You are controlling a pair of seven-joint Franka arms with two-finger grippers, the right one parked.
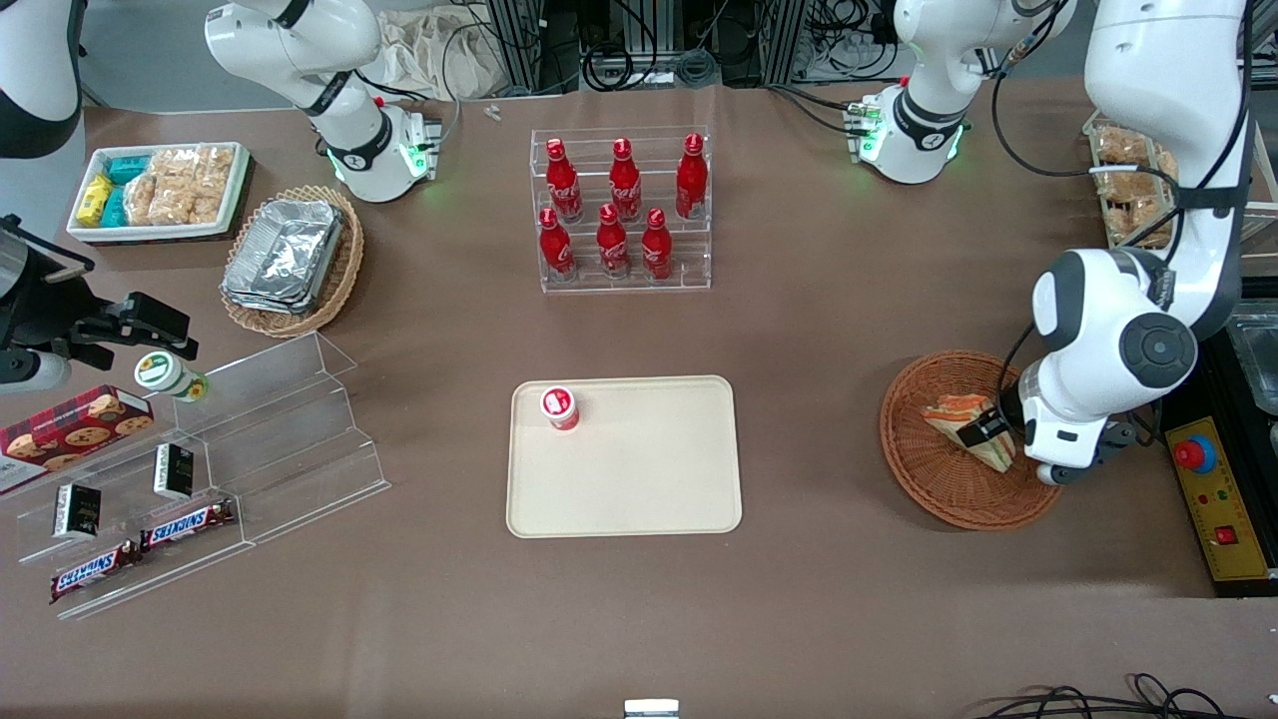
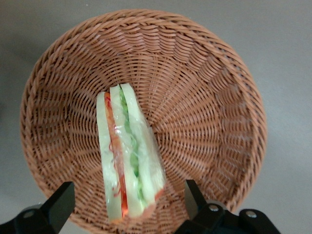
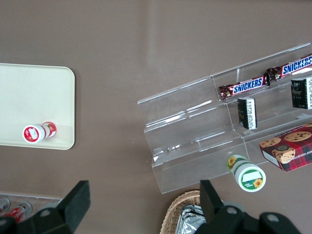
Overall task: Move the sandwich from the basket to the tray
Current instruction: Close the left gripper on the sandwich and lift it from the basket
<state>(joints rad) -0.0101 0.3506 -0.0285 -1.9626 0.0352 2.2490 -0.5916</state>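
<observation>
The sandwich (image 2: pixel 127 161), a white-bread wedge with red and green filling, lies in the round brown wicker basket (image 2: pixel 204 97) toward the working arm's end of the table. My gripper (image 2: pixel 126 199) hangs low over the basket and is open, one finger on each side of the wedge's wide end with a gap to the bread on both sides. From the front, the sandwich (image 1: pixel 954 410) shows in the basket (image 1: pixel 929 499) with the gripper (image 1: pixel 988 435) over it. The cream-beige tray (image 1: pixel 649 479) lies at mid-table.
A small red-and-white bottle (image 1: pixel 560 407) stands on the tray's corner. A clear rack of red bottles (image 1: pixel 621 210) stands farther from the front camera. A yellow control box with a red button (image 1: pixel 1210 499) sits beside the basket. A clear stepped shelf with snacks (image 1: pixel 200 469) lies toward the parked arm's end.
</observation>
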